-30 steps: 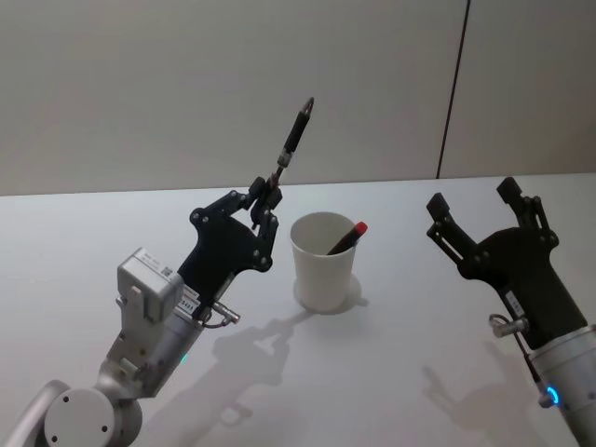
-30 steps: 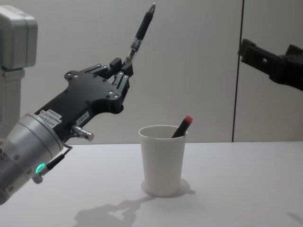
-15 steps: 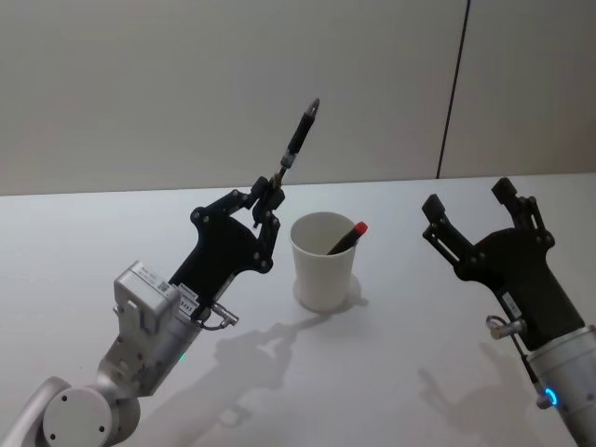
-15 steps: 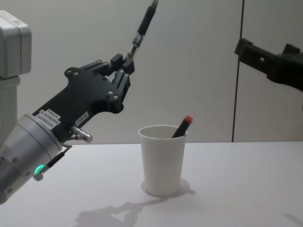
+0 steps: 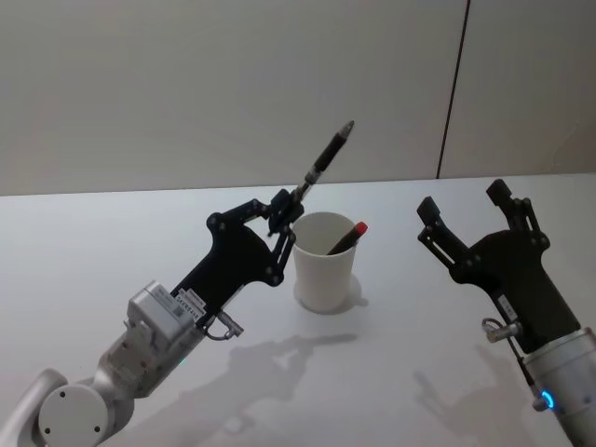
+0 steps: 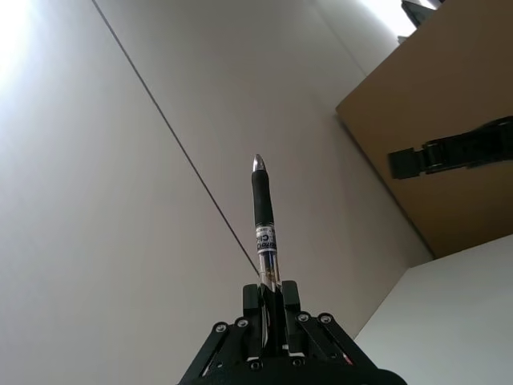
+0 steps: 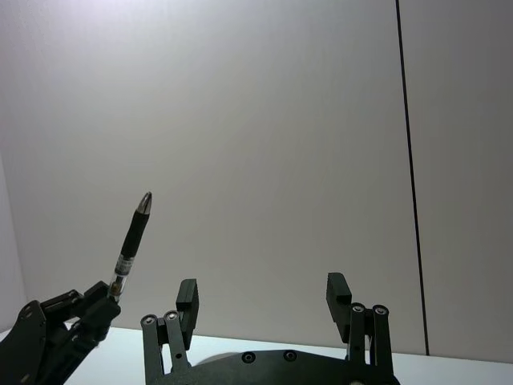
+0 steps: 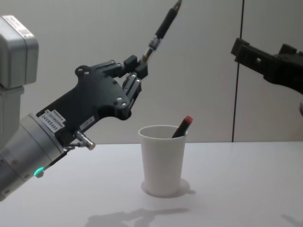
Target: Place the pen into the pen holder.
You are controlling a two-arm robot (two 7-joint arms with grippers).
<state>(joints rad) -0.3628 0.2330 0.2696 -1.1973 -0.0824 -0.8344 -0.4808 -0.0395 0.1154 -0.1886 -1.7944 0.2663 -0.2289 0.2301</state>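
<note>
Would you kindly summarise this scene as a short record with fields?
left hand: shut on the lower end of the black pen, raised just left of the paper cup
black pen: tilted, tip up, not yet in the cup
paper cup: upright on the white table, with a red-capped pen leaning inside
right hand: open, raised to the cup's right, apart from it

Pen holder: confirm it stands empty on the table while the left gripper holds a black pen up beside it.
Not empty: the chest view shows a red-tipped pen leaning inside the pen holder. Otherwise right: it stands on the table, and the left gripper holds the black pen up beside it.
</note>
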